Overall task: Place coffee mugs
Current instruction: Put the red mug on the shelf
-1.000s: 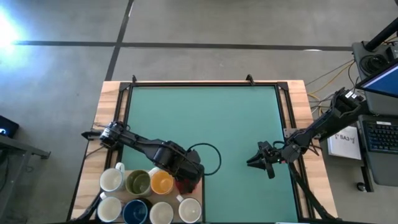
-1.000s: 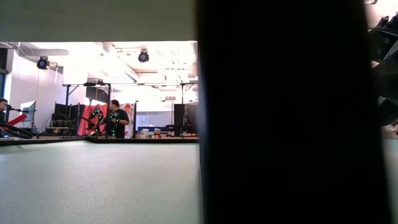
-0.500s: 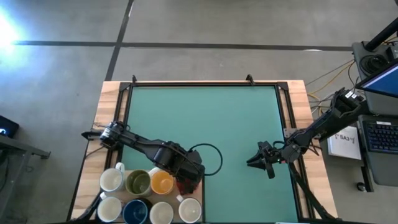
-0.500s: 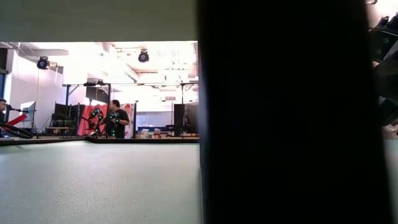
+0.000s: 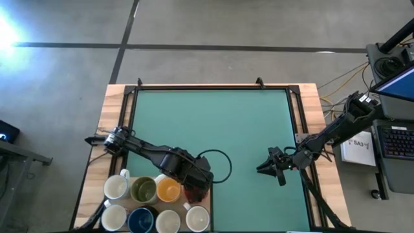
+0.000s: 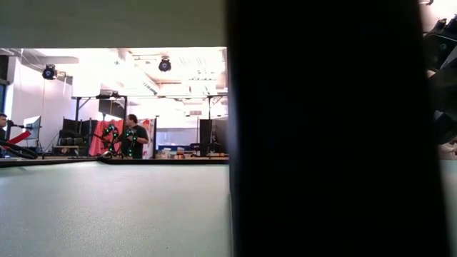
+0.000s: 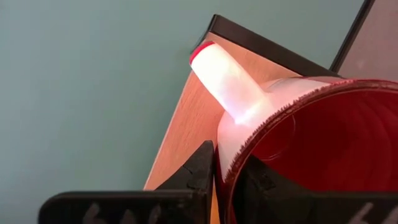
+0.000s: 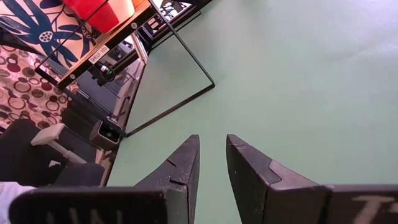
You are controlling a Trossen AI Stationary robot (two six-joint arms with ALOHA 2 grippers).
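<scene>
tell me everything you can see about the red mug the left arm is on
The red mug looks like glossy ceramic, red inside, its pale side handle edged in red. It sits at the wooden board's corner beside the orange mug. The left tool straddles its rim, one finger outside the wall, and hides most of it from above.

high: overhead, whole table (image 5: 213,123) | low: table-level, roomward | wrists: close-up

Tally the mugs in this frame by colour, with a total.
White or cream mugs: 4
Olive-green mug: 1
Orange mug: 1
Dark blue mug: 1
Red mug, rim between the left gripper's fingers: 1
Total: 8 mugs
</scene>
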